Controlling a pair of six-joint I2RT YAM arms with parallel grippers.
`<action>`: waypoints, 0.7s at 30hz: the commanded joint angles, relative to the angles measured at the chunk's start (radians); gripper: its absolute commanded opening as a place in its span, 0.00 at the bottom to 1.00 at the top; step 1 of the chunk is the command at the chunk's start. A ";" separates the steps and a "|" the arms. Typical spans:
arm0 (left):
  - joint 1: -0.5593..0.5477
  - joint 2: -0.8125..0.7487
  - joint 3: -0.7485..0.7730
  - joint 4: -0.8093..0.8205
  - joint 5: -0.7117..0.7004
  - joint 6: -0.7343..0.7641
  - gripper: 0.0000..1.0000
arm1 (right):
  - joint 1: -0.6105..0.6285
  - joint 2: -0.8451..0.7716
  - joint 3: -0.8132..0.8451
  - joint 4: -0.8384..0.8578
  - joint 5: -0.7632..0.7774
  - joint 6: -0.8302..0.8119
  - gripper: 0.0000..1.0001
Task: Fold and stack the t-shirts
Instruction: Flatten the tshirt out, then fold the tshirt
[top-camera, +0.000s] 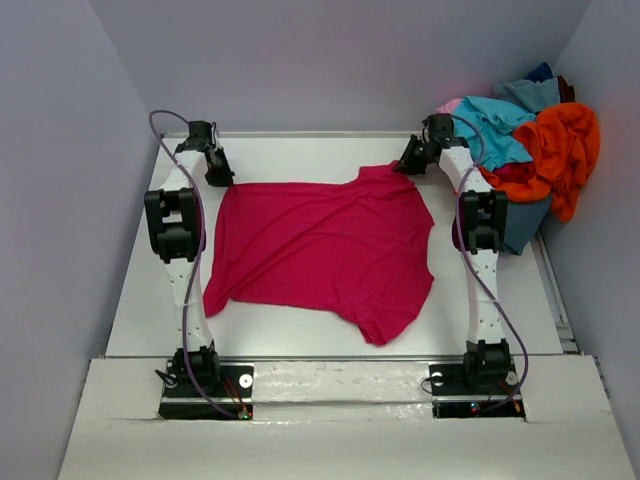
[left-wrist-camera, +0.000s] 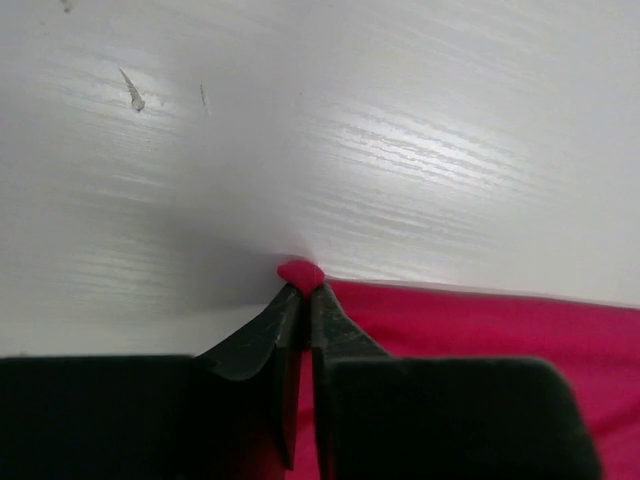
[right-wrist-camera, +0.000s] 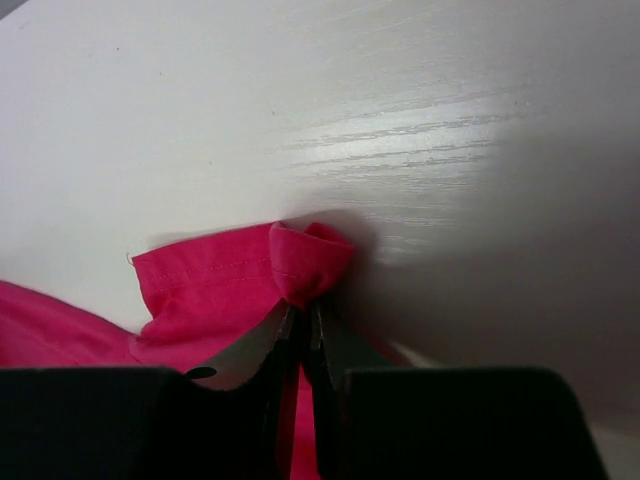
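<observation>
A crimson-magenta t-shirt (top-camera: 320, 250) lies spread on the white table (top-camera: 280, 325). My left gripper (top-camera: 219, 178) is at the shirt's far left corner, shut on a small fold of the cloth (left-wrist-camera: 300, 272). At the far right corner my right gripper (top-camera: 408, 165) is shut on a bunched piece of the hem (right-wrist-camera: 310, 258). In both wrist views the jaws stand nearly together with red cloth pinched between them. The other t-shirts lie in a heap at the back right: a turquoise one (top-camera: 495, 130), an orange one (top-camera: 560, 150), and a dark blue one (top-camera: 540, 75).
Grey walls close in the table on the left, back and right. The heap of shirts (top-camera: 530, 170) leans against the right wall beside the right arm. The arm bases (top-camera: 205, 385) sit at the near edge.
</observation>
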 joint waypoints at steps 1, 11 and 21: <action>0.006 -0.048 -0.034 -0.047 -0.027 0.005 0.06 | 0.003 0.033 -0.016 -0.094 0.017 -0.020 0.12; 0.006 -0.131 -0.006 -0.044 -0.053 -0.001 0.06 | 0.003 -0.059 -0.013 -0.112 0.056 -0.023 0.07; -0.023 -0.221 0.052 -0.038 -0.124 0.015 0.06 | 0.003 -0.163 -0.015 -0.129 0.074 -0.040 0.07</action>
